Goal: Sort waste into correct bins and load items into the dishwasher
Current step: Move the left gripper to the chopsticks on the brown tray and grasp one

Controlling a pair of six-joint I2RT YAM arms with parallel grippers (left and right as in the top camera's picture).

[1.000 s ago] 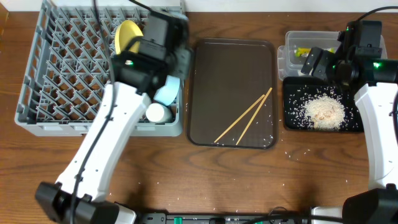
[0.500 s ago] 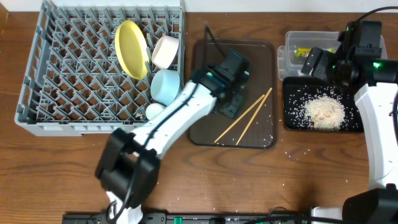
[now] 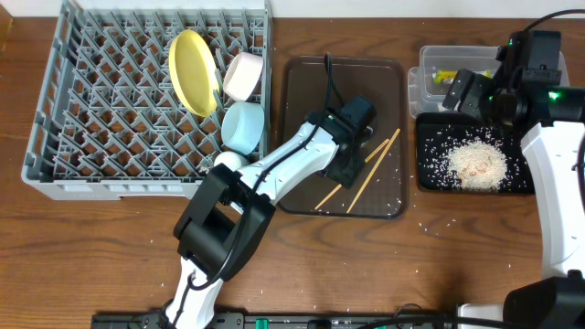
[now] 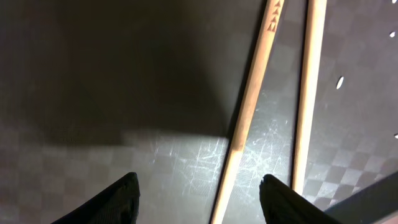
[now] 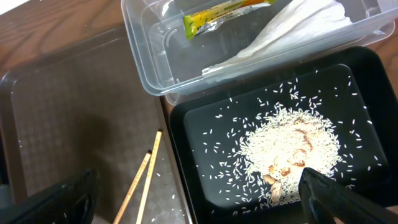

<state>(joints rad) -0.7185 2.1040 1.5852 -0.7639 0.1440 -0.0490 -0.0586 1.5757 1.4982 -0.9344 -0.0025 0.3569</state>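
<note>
Your left end effector (image 4: 200, 202): part open, nothing held; one wooden chopstick (image 4: 249, 118) lies between its tips, second chopstick (image 4: 306, 106) just outside. Right end effector (image 5: 196, 186): spread wide, empty, rice scraps (image 5: 286, 146) below

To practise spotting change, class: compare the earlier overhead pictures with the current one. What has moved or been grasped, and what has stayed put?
The left gripper swung from over the dish rack rightward to the brown tray. It now sits low with open fingers astride one chopstick, gripping nothing. The right gripper, racked dishes, both chopsticks, clear tub and black tray stayed put.
</note>
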